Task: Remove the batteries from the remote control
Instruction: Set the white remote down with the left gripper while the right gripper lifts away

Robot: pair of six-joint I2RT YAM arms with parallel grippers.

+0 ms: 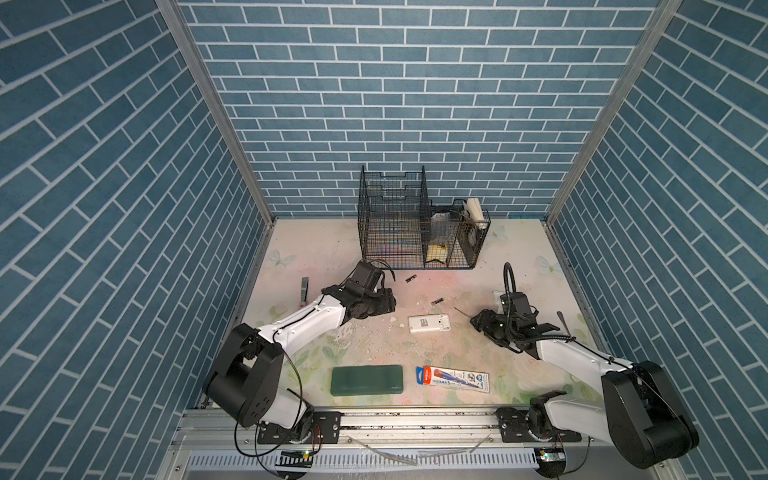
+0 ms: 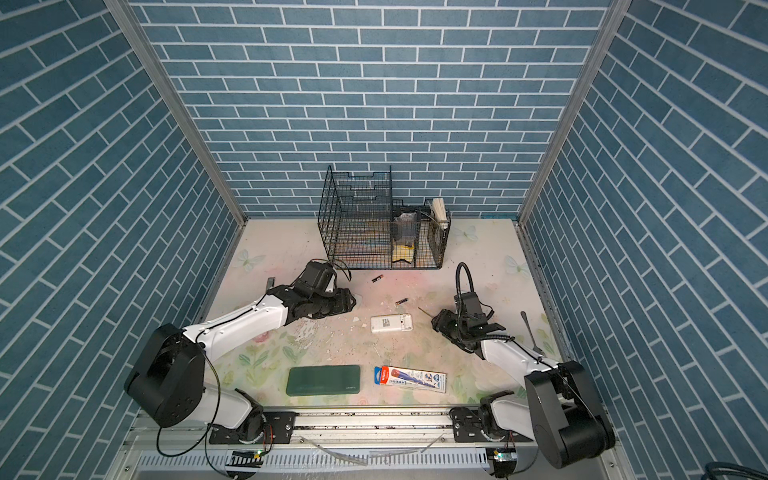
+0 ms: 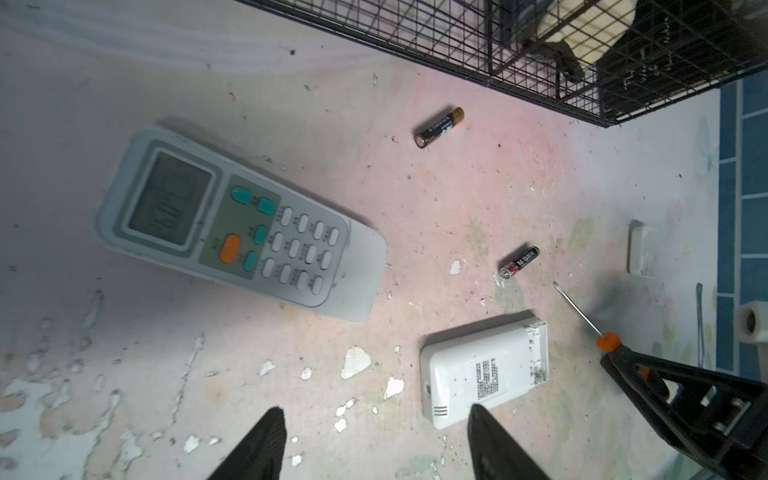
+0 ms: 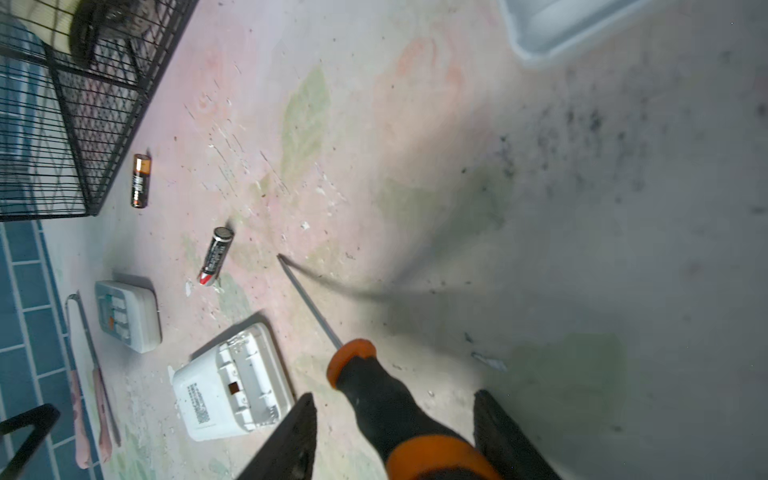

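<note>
A: Status?

B: Left gripper (image 3: 374, 409): jaws wide, empty, hovering left of the open remote (image 1: 429, 323). Keypad remote (image 3: 237, 224) is face up, also left of it (hidden under the arm in both top views). Near battery (image 1: 436, 301) is just beyond the open remote, far battery (image 1: 410, 279) further beyond. Both are loose on the worktop (image 1: 324, 249). The open remote's bay is bare. Screwdriver (image 4: 365, 374) is right of it, its handle between the right gripper (image 4: 394, 394) jaws. They stand apart, not gripping.

A: Step?

B: I'd say one remote is done. Next: flip the keypad remote, pop its cover and pry out whatever's inside.
</note>
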